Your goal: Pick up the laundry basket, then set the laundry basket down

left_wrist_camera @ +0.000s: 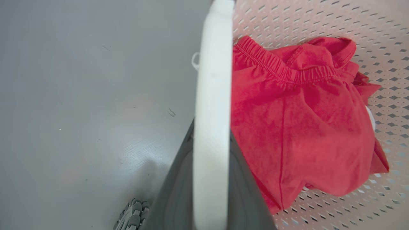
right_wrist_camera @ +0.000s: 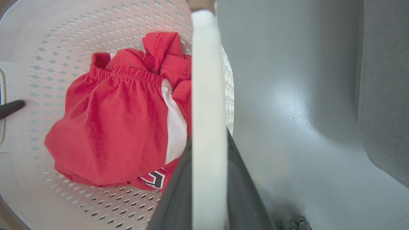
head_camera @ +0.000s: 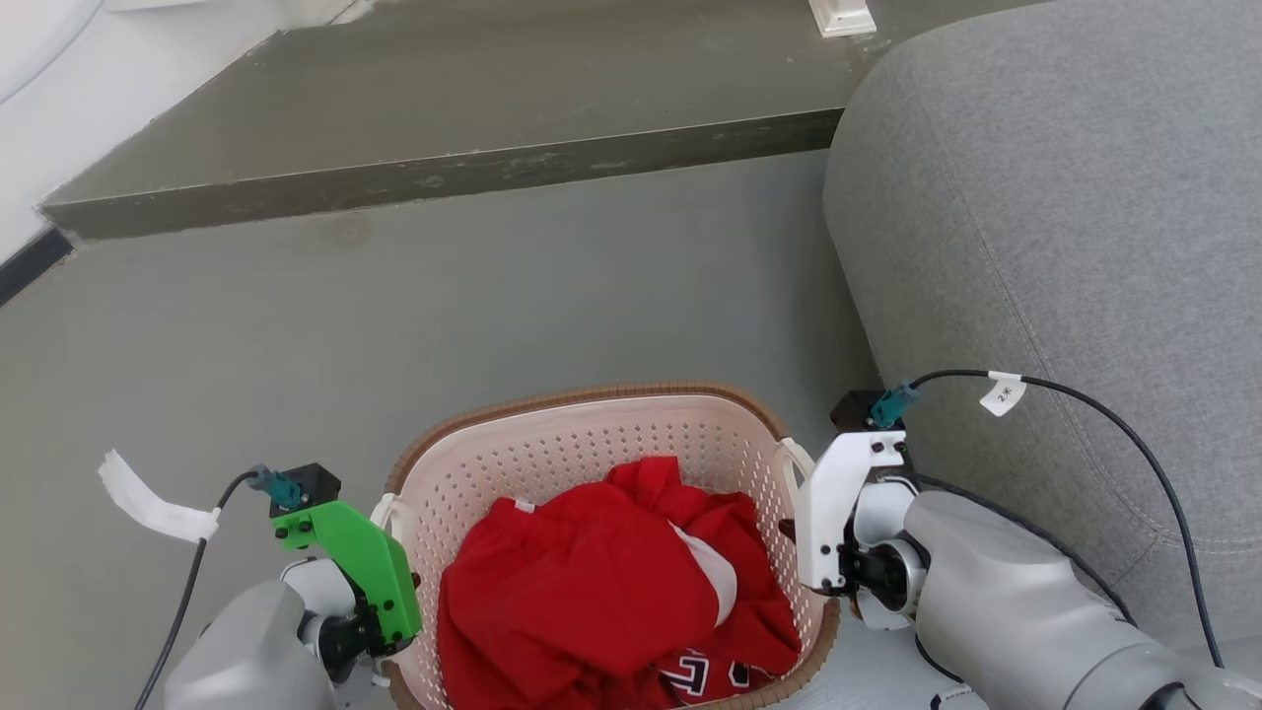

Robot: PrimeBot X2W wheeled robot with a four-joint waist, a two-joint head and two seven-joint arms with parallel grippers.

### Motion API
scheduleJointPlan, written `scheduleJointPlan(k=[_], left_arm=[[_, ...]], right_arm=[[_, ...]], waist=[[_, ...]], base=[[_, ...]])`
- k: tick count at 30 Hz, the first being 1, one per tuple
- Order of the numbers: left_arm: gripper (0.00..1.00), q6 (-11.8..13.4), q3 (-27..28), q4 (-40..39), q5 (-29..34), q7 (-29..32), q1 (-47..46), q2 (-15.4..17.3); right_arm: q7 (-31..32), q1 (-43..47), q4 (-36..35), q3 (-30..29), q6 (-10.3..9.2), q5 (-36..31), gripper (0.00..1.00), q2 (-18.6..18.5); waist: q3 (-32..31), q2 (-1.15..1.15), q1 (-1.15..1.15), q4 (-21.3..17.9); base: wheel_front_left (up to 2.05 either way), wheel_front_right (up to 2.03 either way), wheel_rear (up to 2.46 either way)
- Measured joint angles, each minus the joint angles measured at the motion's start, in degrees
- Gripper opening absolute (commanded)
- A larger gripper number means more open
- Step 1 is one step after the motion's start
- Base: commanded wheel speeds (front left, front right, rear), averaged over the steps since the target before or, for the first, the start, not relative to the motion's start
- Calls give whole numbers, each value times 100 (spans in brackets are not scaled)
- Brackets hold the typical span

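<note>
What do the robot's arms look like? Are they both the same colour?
Both arms are smooth silver-grey. The left arm wears a green bracket, the right arm a white bracket. Each has a black cable with a teal plug and a white tag. The fingers are dark grey.

There it was: the small, rounded cream-white perforated plastic laundry basket (head_camera: pixel 592 444) with its brown woven-look rim, upright and level, open side up, just beside the grey upholstered sofa (head_camera: pixel 1065 247), on that sofa's left. White handles stood at both short ends, and crumpled red clothing (head_camera: pixel 592 582) lay inside.
</note>
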Motion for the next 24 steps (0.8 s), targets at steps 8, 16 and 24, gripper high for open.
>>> scheduleJointPlan(k=[8,16,24], left_arm=[[0,0,-5,-12,0,-22,-1,15],[0,0,-3,-56,0,-181,-41,78],[0,0,0,-103,1,-346,-211,144]], right_arm=[[-5,-16,-24,30,-36,56,0,-3],[-105,-146,-89,69,-44,62,0,-3],[-260,-323,-149,94,-62,62,0,-7]], waist=[[66,0,0,-5],[272,0,0,-2],[531,0,0,3]], base=[[0,0,0],[0,0,0],[0,0,0]])
